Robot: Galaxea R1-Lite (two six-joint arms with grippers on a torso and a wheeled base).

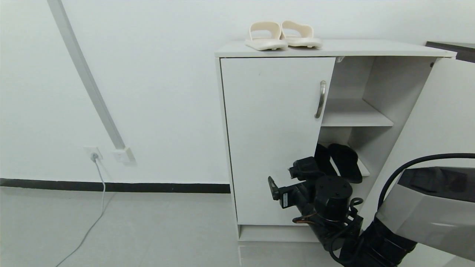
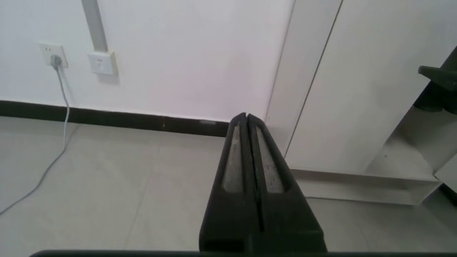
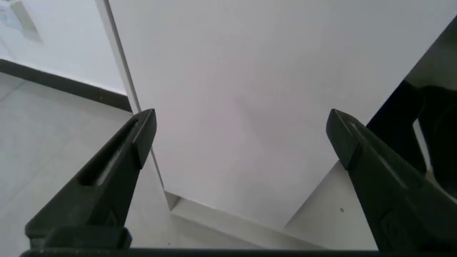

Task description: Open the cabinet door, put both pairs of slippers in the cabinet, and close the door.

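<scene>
With the black slippers (image 1: 345, 161) parked, we'd ease the wide-open right gripper (image 3: 243, 135) away without snagging them. The left gripper (image 2: 246, 121) sits shut.

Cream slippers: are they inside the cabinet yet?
No, the cream slippers sit side by side on the top panel of the cabinet, outside its open compartment.

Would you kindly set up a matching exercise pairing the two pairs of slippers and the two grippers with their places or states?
Things:
1. cream slippers
2. black slippers
3. left gripper
4. right gripper

Places or states:
A. open
B. on top of the cabinet
C. shut
D. inside the cabinet

Pairs: 1-B, 2-D, 3-C, 4-A
</scene>
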